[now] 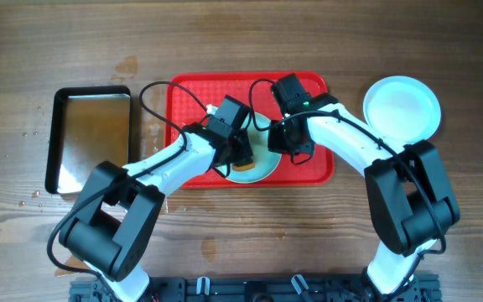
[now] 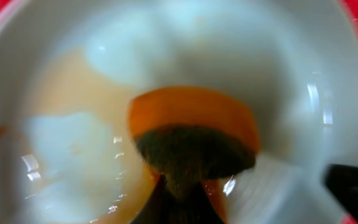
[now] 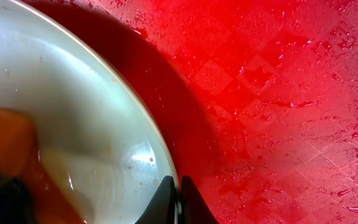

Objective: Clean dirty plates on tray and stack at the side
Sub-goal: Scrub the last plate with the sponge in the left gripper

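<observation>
Top cam: one plate sits on red tray, 2nd plate off tray at right.
L wrist cam: left gripper squeezes orange sponge on the plate.
R wrist cam: right gripper pinches plate's rim.

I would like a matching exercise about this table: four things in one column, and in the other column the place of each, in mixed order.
Things:
1. plate between the arms
2. plate beside the right arm
3. black pan
4. sponge

Places:
A. on the table, left of the tray
B. pressed on a plate, in the left pincer
C. on the red tray
D. on the table, right of the tray

Pairs: 1-C, 2-D, 3-A, 4-B
</observation>
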Controlling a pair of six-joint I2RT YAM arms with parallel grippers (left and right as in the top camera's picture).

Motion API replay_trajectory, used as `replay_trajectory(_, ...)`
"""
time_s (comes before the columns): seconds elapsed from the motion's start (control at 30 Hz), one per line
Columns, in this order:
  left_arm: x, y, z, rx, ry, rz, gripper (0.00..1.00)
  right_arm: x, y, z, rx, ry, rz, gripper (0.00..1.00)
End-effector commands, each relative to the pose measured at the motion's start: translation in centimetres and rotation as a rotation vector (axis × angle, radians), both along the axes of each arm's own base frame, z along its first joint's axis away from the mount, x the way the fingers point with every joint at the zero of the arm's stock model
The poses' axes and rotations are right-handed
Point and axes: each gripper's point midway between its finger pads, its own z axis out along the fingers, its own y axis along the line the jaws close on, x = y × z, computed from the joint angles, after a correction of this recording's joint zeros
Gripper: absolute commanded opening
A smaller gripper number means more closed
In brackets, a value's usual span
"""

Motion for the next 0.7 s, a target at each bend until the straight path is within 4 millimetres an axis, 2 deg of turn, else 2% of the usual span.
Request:
replay_trajectory(0.0,-0.3,5.2,-2.2,0.312,-0.034,0.007,0.04,-0.1,-0.1,-0.6,-0.033,0.0,0.018,0.04)
replay_trajectory(0.03,0.5,6.7,-1.4,0.404,-0.087,0.007,0.04,-0.1,-0.1,-0.6,-0.033,0.0,0.019,0.04)
replay_trajectory(0.17,2.6,8.7,1.8,0.551,-0.205,0.011,0.04,-0.1,-0.1,-0.6,-0.034,0.001,0.019,0.04)
replay_trajectory(0.3,4.2,9.6,5.1,0.647,-0.3,-0.01,0.04,-0.2,-0.1,-0.6,-0.036,0.004,0.018,0.04)
replay_trajectory(0.4,4.6,9.6,6.4,0.635,-0.335,0.012,0.04,-0.2,-0.1,-0.6,-0.035,0.004,0.018,0.04)
replay_trajectory(0.47,4.4,8.8,6.9,0.575,-0.338,0.023,0.04,-0.2,-0.1,-0.6,-0.036,0.004,0.019,0.04)
replay_trajectory(0.67,1.9,0.0,5.4,0.026,-0.155,-0.024,0.04,-0.2,-0.1,-0.6,-0.035,0.002,0.018,0.04)
